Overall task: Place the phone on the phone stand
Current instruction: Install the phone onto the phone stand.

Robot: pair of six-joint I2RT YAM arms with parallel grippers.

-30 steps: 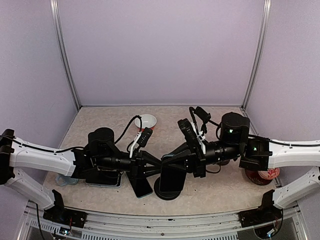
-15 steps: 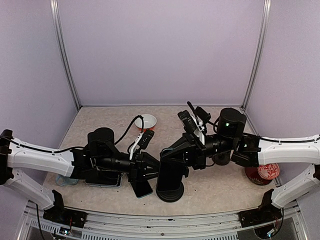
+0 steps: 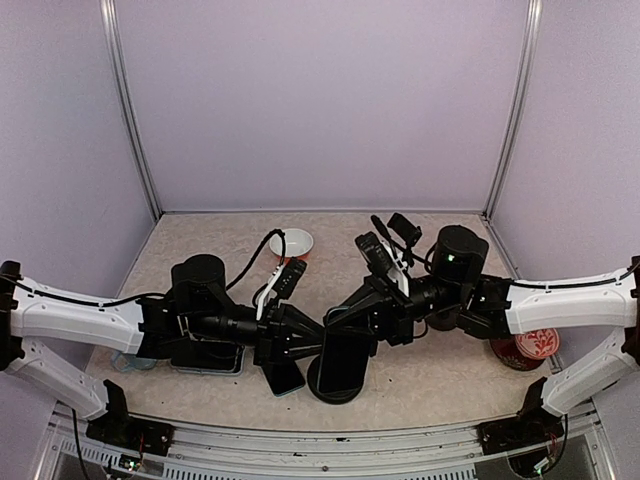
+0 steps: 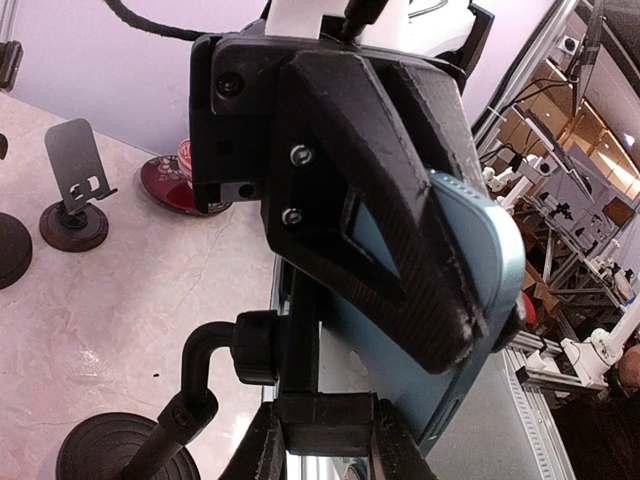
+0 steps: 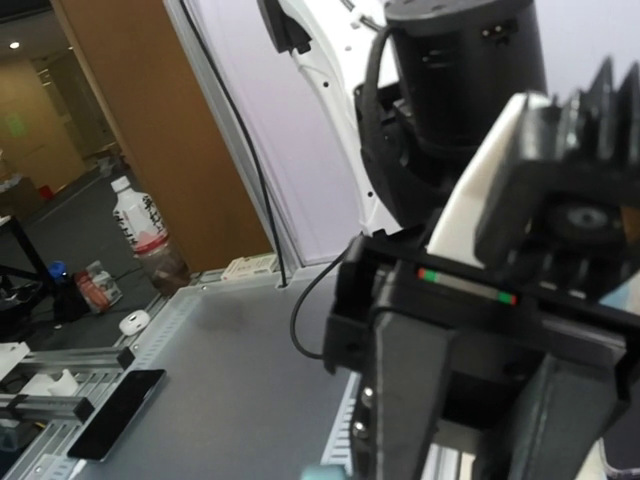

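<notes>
While my left fingers [image 4: 380, 220] are staying clamped narrowly across the phone [image 4: 470, 290] stand, holding it close beside the phone, my right arm is the one that is changing. Across the last second its wrist is rising over the stand and then settling back down, and the phone's dark screen is looking taller midway and lower again now. I am reading that as the phone being steadied or re-angled, so the phone is not sitting in the cradle yet and the seating is still waiting. My right fingers [image 3: 345, 318] are closed on the phone near its top. The phone is showing a smooth pale-blue back with rounded corners, slick against my coarse, matte black fingers with their rough printed grain. The stand is showing a flat round black base, a jointed arm with a knob at the elbow and a slim clamp foot, hard plastic or metal by my guess. The worktop [image 4: 100, 290] is looking like pale veined stone, likely smooth enough to let that base slide.
</notes>
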